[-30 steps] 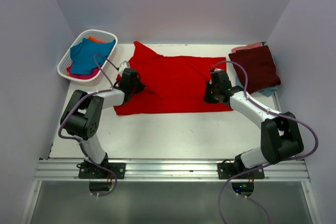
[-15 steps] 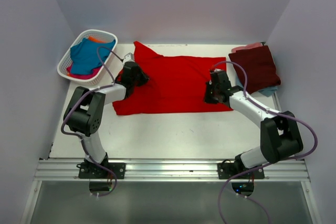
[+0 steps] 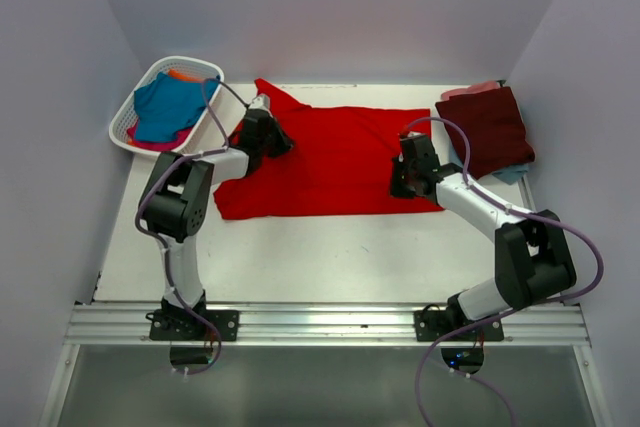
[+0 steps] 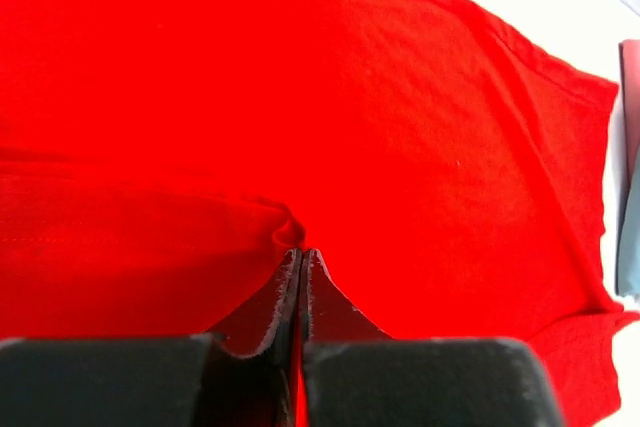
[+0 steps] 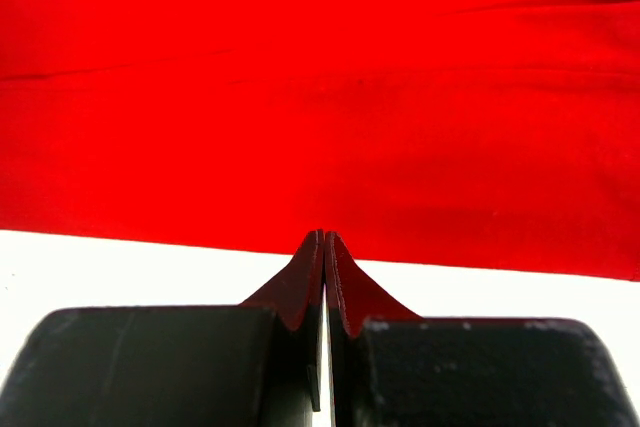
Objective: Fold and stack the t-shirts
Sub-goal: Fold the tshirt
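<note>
A large bright red t-shirt (image 3: pixel 335 162) lies spread flat across the middle of the table. My left gripper (image 3: pixel 280 140) rests on its upper left part, by the sleeve. Its jaws are shut and a small pucker of red cloth (image 4: pixel 285 234) is bunched against the fingertips (image 4: pixel 302 252). My right gripper (image 3: pixel 402 183) sits at the shirt's right end, also shut. In the right wrist view its tips (image 5: pixel 323 237) just touch the red hem (image 5: pixel 200 237) over bare white table. A folded dark maroon t-shirt (image 3: pixel 485 132) lies at the back right.
A white lattice basket (image 3: pixel 125 137) at the back left holds teal (image 3: pixel 165 107), orange (image 3: pixel 182 75) and pink (image 3: pixel 150 144) t-shirts. Pale blue cloth (image 3: pixel 512 175) and pink cloth (image 3: pixel 470 90) peek out from under the maroon one. White table (image 3: pixel 320 257) stretches in front of the red shirt.
My left gripper has slid up and to the right over the red shirt, from its left edge toward the sleeve. The right gripper has stayed put.
</note>
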{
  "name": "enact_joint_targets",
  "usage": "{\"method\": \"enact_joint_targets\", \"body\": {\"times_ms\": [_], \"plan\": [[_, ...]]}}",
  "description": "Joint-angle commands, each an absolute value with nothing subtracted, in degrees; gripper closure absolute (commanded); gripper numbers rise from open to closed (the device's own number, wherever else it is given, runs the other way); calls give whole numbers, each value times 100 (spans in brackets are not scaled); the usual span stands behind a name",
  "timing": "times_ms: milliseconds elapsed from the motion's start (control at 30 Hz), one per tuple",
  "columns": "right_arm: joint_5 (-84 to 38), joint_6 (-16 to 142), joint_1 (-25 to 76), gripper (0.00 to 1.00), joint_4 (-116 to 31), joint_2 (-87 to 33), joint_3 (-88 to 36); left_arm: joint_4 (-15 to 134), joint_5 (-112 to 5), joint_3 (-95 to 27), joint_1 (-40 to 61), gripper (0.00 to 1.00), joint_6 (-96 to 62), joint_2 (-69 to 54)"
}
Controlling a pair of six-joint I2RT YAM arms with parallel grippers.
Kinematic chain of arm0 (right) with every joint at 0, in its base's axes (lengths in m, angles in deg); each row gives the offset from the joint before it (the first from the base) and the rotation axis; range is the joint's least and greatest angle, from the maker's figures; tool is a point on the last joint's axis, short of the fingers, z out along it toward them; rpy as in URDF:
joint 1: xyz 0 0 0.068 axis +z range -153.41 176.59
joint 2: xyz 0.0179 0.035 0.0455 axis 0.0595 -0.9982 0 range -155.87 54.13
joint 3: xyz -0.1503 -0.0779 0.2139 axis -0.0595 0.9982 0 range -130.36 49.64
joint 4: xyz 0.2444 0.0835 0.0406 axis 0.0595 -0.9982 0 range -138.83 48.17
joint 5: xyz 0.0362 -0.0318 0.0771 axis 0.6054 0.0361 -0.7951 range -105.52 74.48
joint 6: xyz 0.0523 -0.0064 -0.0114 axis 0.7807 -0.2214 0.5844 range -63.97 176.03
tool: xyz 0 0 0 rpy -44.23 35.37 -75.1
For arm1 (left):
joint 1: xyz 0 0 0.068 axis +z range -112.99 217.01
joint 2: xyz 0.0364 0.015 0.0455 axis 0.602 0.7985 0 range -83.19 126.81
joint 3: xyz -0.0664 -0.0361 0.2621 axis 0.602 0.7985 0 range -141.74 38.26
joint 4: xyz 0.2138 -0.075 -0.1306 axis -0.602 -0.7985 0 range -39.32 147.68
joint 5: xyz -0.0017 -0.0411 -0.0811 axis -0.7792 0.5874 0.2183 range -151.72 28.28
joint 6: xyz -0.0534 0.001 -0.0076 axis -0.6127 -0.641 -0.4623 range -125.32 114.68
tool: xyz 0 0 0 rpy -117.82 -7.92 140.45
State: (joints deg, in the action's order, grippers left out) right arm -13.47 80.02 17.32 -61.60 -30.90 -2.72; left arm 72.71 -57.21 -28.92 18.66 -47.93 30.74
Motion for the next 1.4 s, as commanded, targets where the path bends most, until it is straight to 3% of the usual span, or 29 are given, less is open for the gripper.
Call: {"method": "enact_joint_targets", "body": {"times_ms": [0, 33, 100, 133, 167, 300, 367, 400, 500, 533, 567, 600, 633, 1033, 1367], "plan": [[-1244, 7897, 1751, 100, -6125, -3051, -266, 7543, -5373, -3022, 1935, 94, -4505, 3063], [-1244, 7897, 1751, 100, -6099, -3059, -257, 7656, -5373, -2934, 1935, 67, -4479, 2932], [-1235, 7906, 1759, 100, -6073, -3059, -248, 7991, -5573, -2523, 1935, 40, -4435, 2704], [-1209, 7915, 1751, 92, -6055, -3059, -248, 8131, -5688, -2372, 1926, 20, -4417, 2398], [-1183, 7915, 1751, 91, -6038, -3068, -248, 8167, -5793, -2223, 1926, 15, -4391, 2230], [-1077, 7959, 1742, 91, -5932, -3322, -310, 7843, -6084, -1634, 1908, 12, -4311, 1587], [-981, 7985, 1750, 92, -5958, -3707, -494, 7554, -6085, -1519, 1899, 15, -4355, 1411], [-937, 8011, 1742, 100, -5976, -3840, -573, 7543, -6050, -1327, 1899, 17, -4373, 1367], [-849, 8073, 1750, 100, -5967, -4314, -837, 7806, -6006, -870, 1891, 47, -4452, 1165], [-822, 8108, 1751, 100, -5950, -4395, -924, 7851, -6014, -789, 1891, 67, -4469, 1121], [-813, 8117, 1751, 100, -5915, -4456, -951, 7842, -6032, -745, 1891, 77, -4478, 1120], [-787, 8126, 1751, 100, -5871, -4553, -969, 7842, -5997, -675, 1891, 94, -4513, 1112], [-770, 8126, 1751, 100, -5862, -4597, -1004, 7868, -5953, -631, 1891, 100, -4531, 1103], [-857, 8012, 1751, 100, -6265, -4624, -829, 7342, -6391, -261, 1864, 100, -4874, 1155], [-1534, 7950, 2030, 100, -7232, -4703, -583, 6744, -6858, -848, 2040, 100, -5208, 1867]]}}
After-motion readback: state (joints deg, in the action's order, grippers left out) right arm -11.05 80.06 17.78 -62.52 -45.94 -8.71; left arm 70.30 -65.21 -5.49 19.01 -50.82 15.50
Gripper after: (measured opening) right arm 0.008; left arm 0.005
